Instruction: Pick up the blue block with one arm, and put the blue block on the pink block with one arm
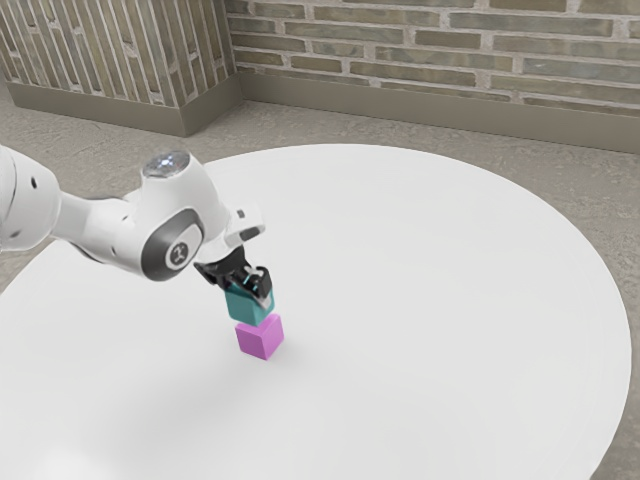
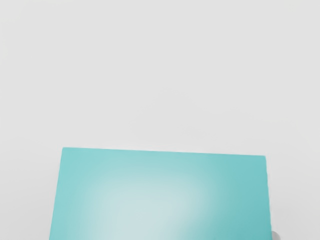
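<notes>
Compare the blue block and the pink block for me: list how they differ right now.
Colour: the blue block is teal-blue, the pink block is pink. Height: the blue block is directly above the pink block, which rests on the white table. Hold: the pincer grips the blue block; nothing grips the pink block. Both are plain cubes of about the same size.

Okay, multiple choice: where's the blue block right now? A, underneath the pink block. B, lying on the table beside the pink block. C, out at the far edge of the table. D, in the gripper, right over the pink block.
D: in the exterior view the blue block is held between the fingers of the gripper, directly over the pink block.
</notes>
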### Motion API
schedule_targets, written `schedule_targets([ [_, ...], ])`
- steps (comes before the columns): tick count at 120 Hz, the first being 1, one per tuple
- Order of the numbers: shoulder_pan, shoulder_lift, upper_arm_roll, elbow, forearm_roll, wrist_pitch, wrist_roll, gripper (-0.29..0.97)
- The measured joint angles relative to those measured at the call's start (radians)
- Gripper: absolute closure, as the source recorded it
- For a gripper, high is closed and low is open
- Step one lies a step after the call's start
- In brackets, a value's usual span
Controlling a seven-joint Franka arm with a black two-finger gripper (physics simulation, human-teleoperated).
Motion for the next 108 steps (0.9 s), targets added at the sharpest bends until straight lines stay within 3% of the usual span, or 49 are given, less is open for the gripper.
schedule_targets([
  [44,-0.003,0.024,0.000,0.028,0.001,0.009,0.003,0.33],
  [83,-0.007,0.023,-0.002,0.029,-0.007,0.008,0.020,0.11],
  [108,-0.007,-0.028,-0.005,0.051,-0.008,-0.011,0.028,0.04],
])
